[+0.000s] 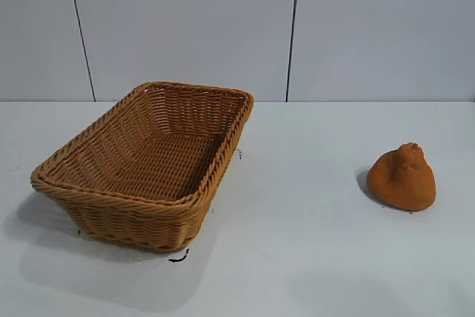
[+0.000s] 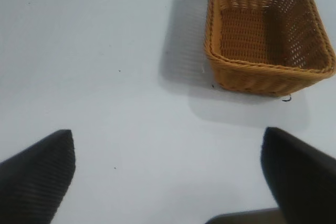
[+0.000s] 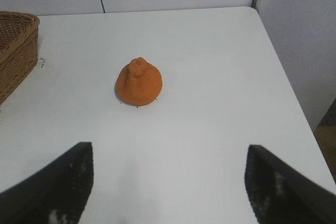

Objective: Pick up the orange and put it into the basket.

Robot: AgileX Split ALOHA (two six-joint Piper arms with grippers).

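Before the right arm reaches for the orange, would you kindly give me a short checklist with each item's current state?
1. Orange sits free on the table, nothing touching it: ok.
2. Right gripper open and empty: ok.
3. Orange lies ahead of the right gripper with bare table between: ok.
4. Basket upright and empty: ok.
5. Left gripper open, short of the basket: ok.

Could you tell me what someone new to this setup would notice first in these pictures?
The eye goes first to the large woven basket, empty, standing on the white table at the left of the exterior view. Next comes the lumpy orange, sitting alone on the table well to the right of it. Both the left gripper and the right gripper are open, holding nothing.
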